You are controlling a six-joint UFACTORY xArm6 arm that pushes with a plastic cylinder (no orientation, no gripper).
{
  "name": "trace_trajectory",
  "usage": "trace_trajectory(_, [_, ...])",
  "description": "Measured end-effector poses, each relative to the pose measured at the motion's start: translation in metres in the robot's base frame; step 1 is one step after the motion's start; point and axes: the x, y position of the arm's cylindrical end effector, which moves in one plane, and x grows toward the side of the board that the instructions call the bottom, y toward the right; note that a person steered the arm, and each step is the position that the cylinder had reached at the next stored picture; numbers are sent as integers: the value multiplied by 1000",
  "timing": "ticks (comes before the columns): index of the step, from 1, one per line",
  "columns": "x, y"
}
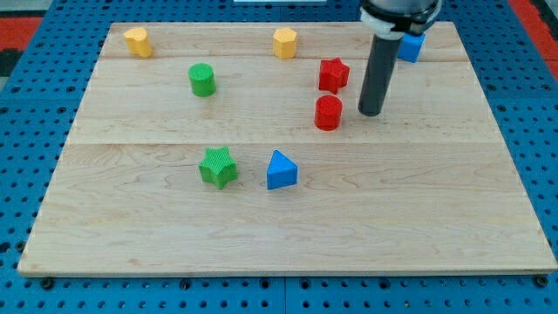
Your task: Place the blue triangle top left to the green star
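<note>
The blue triangle (281, 170) lies on the wooden board, just right of the green star (218, 167), with a small gap between them. My tip (370, 113) rests on the board toward the view's upper right, just right of the red cylinder (329, 113). It is well up and to the right of the blue triangle and touches no block.
A red star (333, 75) sits above the red cylinder. A green cylinder (202, 80) is at the upper left. Two yellow blocks (137, 41) (285, 42) lie near the top edge. A blue block (411, 46) shows partly behind the rod at the top right.
</note>
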Motion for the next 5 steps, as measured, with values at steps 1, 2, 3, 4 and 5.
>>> trace_trajectory(1, [38,-13])
trace_trajectory(2, [75,-38])
trace_trajectory(3, [92,-59])
trace_trajectory(4, [115,-93])
trace_trajectory(5, [124,-125])
